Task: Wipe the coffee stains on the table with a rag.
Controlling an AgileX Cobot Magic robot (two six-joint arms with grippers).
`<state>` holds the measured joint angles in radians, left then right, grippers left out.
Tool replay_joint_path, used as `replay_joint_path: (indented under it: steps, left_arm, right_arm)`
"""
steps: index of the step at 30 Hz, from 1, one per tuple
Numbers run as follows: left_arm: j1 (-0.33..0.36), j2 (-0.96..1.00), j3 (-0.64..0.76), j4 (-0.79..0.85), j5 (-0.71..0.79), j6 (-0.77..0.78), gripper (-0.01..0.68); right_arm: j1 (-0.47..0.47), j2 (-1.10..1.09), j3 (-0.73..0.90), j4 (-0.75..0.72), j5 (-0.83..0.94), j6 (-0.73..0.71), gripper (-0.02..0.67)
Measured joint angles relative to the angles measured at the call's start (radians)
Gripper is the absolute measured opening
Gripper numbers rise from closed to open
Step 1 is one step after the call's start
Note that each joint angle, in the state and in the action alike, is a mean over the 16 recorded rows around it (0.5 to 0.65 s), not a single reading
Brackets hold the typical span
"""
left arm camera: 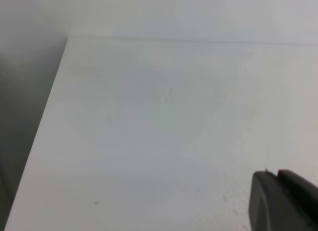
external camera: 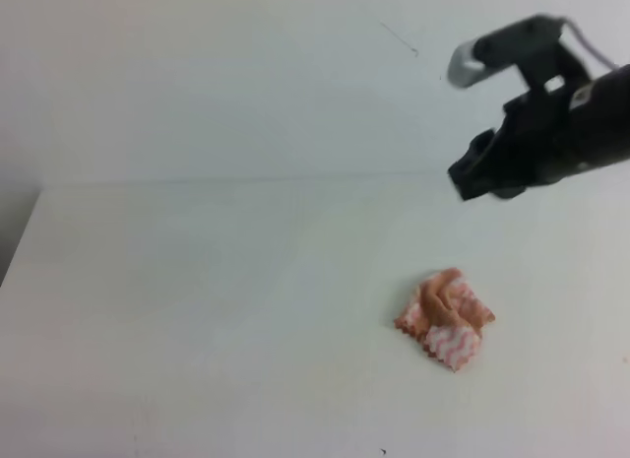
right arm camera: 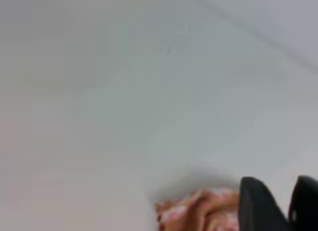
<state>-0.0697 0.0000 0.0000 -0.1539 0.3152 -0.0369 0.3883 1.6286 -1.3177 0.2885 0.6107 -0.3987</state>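
Observation:
The rag (external camera: 445, 330), pink-and-white zigzag with a tan-brown stained patch, lies crumpled on the white table (external camera: 217, 310), right of the middle. It also shows at the bottom of the right wrist view, rag (right arm camera: 196, 211), just left of the fingers. My right gripper (external camera: 474, 178) hangs well above the table, up and to the right of the rag. In the wrist view the right gripper (right arm camera: 278, 181) is open with nothing between its fingers. Only the tips of my left gripper (left arm camera: 277, 174) show, pressed together over bare table. No coffee stains show in any view.
The table's left edge (left arm camera: 47, 116) drops off to a dark gap. The pale wall (external camera: 246, 74) rises behind the table's far edge. A few tiny dark specks (left arm camera: 96, 202) dot the tabletop.

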Motion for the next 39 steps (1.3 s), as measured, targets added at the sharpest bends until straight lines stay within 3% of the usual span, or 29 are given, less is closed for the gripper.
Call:
replay_joint_path:
  steps: [7, 11, 18, 29, 39]
  left_arm:
    - [0.0, 0.0, 0.0, 0.0, -0.004, 0.0, -0.001]
    - [0.0, 0.0, 0.0, 0.0, -0.004, 0.0, -0.001]
    - [0.0, 0.0, 0.0, 0.0, -0.004, 0.0, -0.001]
    - [0.0, 0.0, 0.0, 0.0, -0.004, 0.0, -0.001]
    - [0.0, 0.0, 0.0, 0.0, -0.001, 0.0, -0.001]
  right_arm:
    - [-0.001, -0.265, 0.006, -0.206, 0.084, 0.107, 0.061]
    - [-0.001, -0.409, 0.067, -0.323, 0.127, 0.188, 0.015]
    - [-0.001, -0.671, 0.327, -0.437, 0.103, 0.333, 0.003]
    - [-0.001, -1.146, 0.858, -0.435, -0.133, 0.455, 0.001]
    - [-0.001, -1.364, 0.99, -0.415, -0.116, 0.462, 0.0]
